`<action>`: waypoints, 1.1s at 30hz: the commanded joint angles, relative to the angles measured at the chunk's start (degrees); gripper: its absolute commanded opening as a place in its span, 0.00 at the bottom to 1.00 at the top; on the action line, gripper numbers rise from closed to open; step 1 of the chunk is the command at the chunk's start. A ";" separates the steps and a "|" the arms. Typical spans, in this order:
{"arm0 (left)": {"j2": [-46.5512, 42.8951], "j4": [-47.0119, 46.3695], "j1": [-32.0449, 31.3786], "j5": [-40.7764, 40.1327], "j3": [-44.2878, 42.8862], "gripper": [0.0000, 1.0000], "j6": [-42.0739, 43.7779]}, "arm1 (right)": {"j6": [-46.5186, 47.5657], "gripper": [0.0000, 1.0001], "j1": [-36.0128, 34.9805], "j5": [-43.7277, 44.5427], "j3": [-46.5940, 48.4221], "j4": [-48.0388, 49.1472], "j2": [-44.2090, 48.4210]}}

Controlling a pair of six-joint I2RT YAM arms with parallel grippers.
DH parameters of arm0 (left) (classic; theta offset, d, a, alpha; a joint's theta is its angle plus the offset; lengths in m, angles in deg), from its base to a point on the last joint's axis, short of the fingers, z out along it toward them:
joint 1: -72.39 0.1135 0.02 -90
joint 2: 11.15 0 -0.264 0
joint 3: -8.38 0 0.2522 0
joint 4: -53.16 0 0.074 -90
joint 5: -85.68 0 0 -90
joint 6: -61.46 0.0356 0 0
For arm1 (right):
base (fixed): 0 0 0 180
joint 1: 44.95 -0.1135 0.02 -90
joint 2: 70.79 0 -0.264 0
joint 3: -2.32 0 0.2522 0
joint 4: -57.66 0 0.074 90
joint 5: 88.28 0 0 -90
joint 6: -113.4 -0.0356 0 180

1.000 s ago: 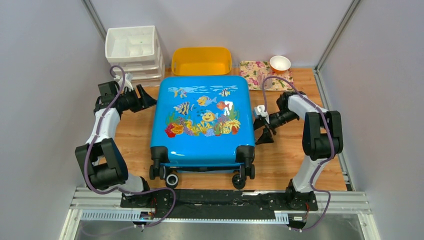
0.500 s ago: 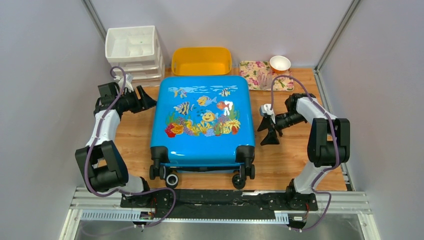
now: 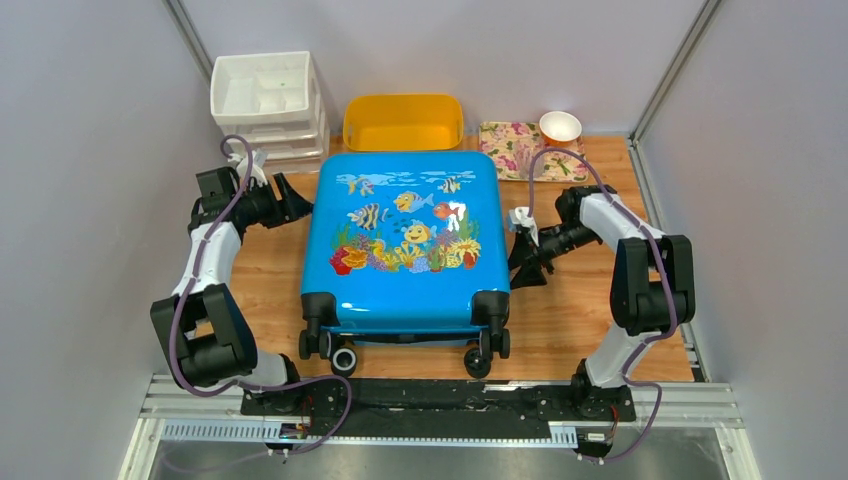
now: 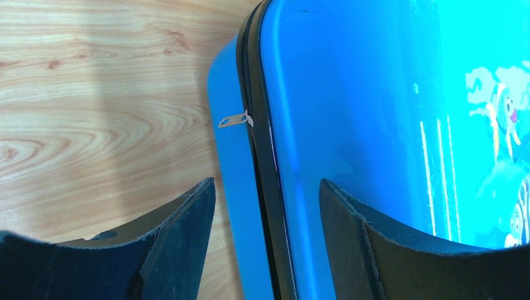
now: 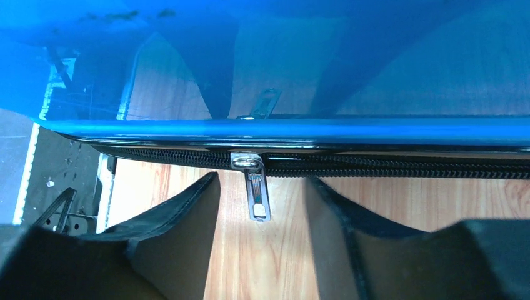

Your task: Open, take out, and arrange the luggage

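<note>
While one large glossy bright-blue hard-shell suitcase [image 3: 405, 240] printed with cartoon fish and coral lies flat, lid up, in the middle of the wooden bench [image 3: 265, 275], I have two arms out, one at each of its long sides. Its black wheels [image 3: 343, 360] sit at the two near corners, toward my bases.

My left end effector [image 4: 267, 187] is spread wide beside the suitcase's far left corner. One finger is over the bench and the other over the blue lid, with the black zip seam running between them. One small silver zip pull [image 4: 235, 120] sticks out from that seam beyond my fingertips, untouched.

My right end effector [image 5: 261, 181] is also spread, low against the suitcase's right side. A second silver zip pull [image 5: 257, 199] hangs from its slider in the gap between my two fingers, and neither finger touches it.

Along the far edge stand four other things: one white plastic drawer unit [image 3: 265, 100], one yellow plastic tub [image 3: 403, 122], one flowered flat tray [image 3: 510, 150] and one small white-lined bowl [image 3: 560, 127].
</note>
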 commanded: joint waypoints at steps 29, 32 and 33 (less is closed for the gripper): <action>-5.64 -1.97 -1.77 6.73 5.76 0.71 -2.94 | -32.21 0.00 -0.84 3.23 -15.54 6.24 31.14; -7.05 -3.46 -1.77 5.68 7.87 0.69 -4.78 | -38.71 0.00 -2.25 5.41 -20.90 12.40 40.02; -7.66 -4.16 -1.77 5.50 9.27 0.69 -5.32 | -40.47 0.00 -2.86 6.47 -22.57 15.55 42.50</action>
